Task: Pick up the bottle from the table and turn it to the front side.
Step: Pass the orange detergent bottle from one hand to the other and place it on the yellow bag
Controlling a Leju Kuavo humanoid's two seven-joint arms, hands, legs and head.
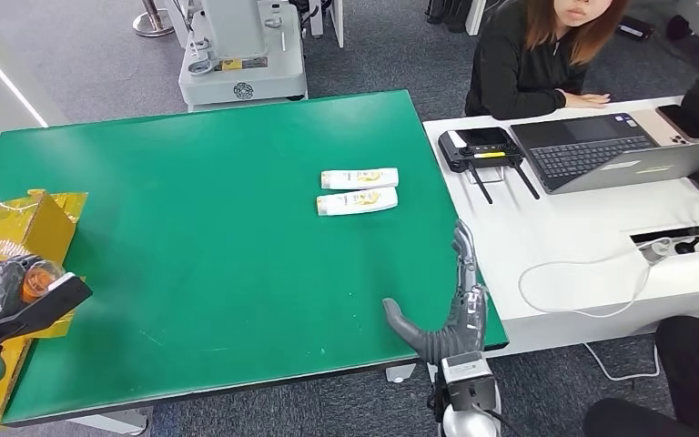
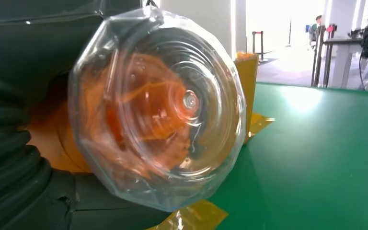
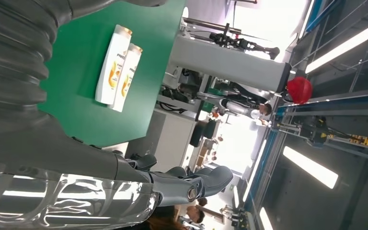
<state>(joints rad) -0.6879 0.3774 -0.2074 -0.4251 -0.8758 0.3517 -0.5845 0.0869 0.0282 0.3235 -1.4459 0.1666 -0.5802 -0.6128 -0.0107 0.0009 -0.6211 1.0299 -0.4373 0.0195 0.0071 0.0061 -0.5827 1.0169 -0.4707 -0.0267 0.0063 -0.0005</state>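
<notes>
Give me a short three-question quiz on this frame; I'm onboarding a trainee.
1. True or false: the right hand holds a shampoo bottle.
2. How many white shampoo bottles lie on the green table?
3. What is in the left hand? A) a laptop B) an orange bottle with a clear plastic cap C) a router

Key: 1 false, it holds nothing, fingers apart; 2 two, side by side; 3 B.

- Green table (image 1: 209, 228) stands on grey carpet floor (image 1: 100, 55).
- White desk (image 1: 582, 246) touches the green table's right side.
- Ceiling strip lights (image 3: 338, 45) glow overhead.
</notes>
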